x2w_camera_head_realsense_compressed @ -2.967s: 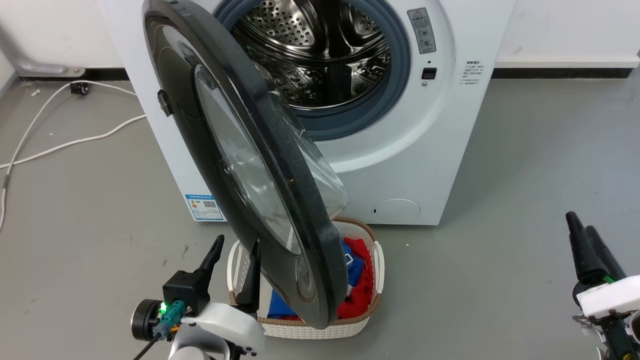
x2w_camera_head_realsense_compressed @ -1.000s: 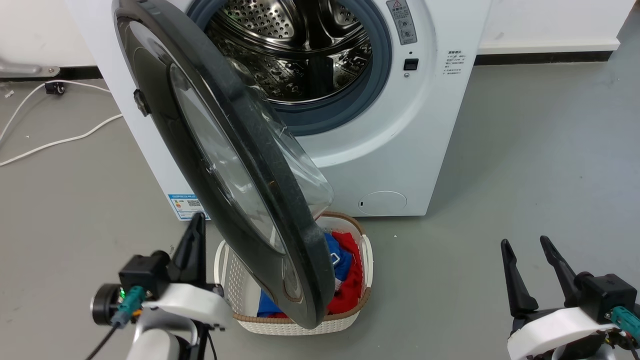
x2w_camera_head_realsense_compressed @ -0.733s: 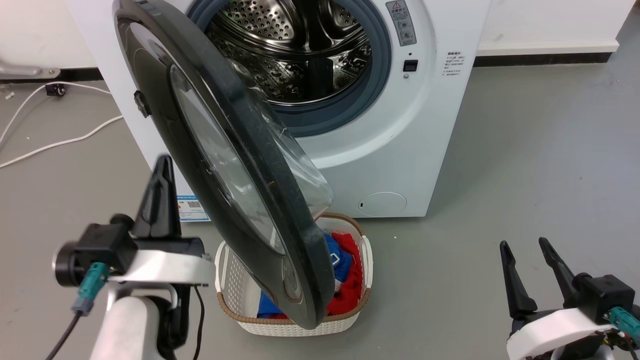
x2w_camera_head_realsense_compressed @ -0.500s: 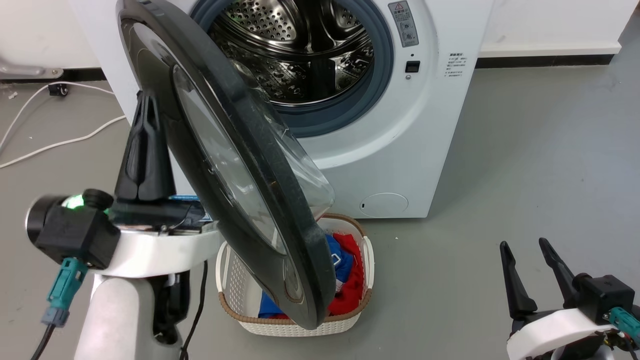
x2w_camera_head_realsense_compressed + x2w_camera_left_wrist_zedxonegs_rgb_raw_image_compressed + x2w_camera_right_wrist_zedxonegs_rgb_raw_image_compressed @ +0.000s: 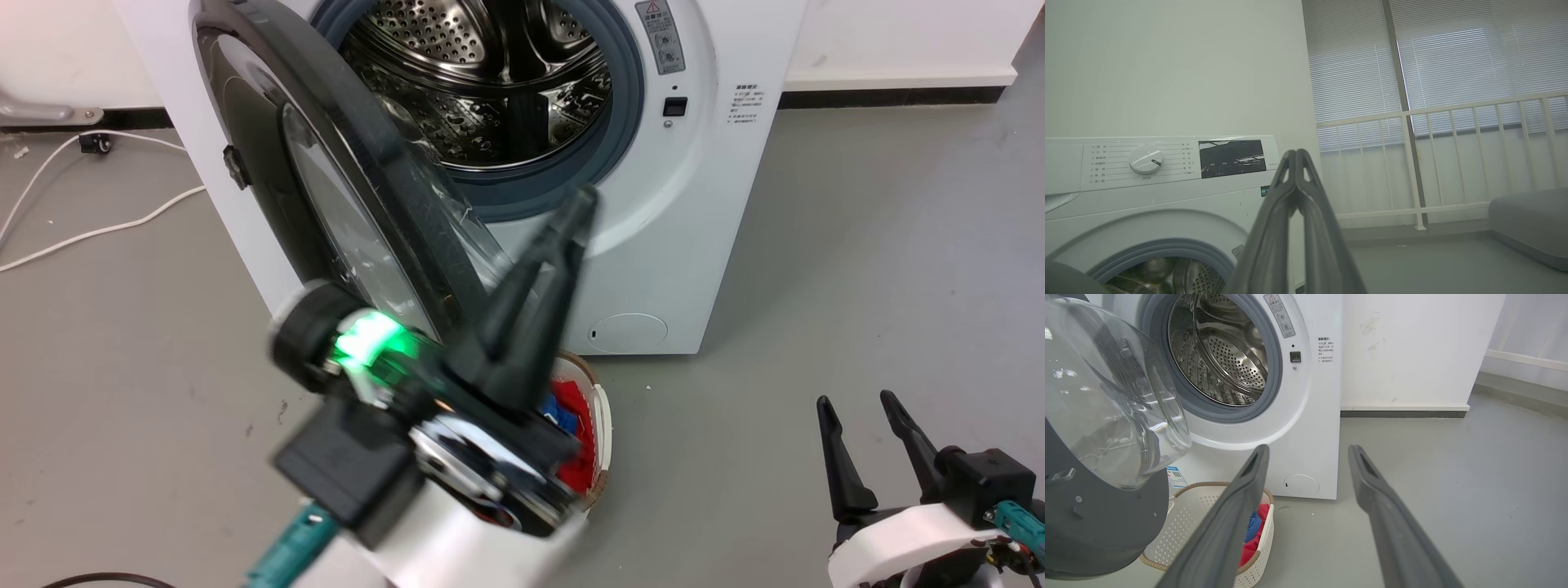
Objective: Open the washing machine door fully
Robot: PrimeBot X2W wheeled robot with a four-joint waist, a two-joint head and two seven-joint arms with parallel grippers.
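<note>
Your left gripper (image 5: 578,214) has its two fingers pressed together, tips touching, and it holds nothing. In the head view the fingers point to about 1 o'clock, across the white front of the washing machine (image 5: 694,245). The door (image 5: 253,139) stands about half open, and it lies at 9 to 11 o'clock from those fingertips. Its edge runs from 11 o'clock down to 5 o'clock. The fingers are on its inner, glass-bowl side. Whether they touch it I cannot tell, because the arm is blurred. I judge that the push must go toward 9 o'clock. The left arm is clearly nearer: your right gripper (image 5: 853,402), wide apart and empty, is far off at 4 o'clock.
</note>
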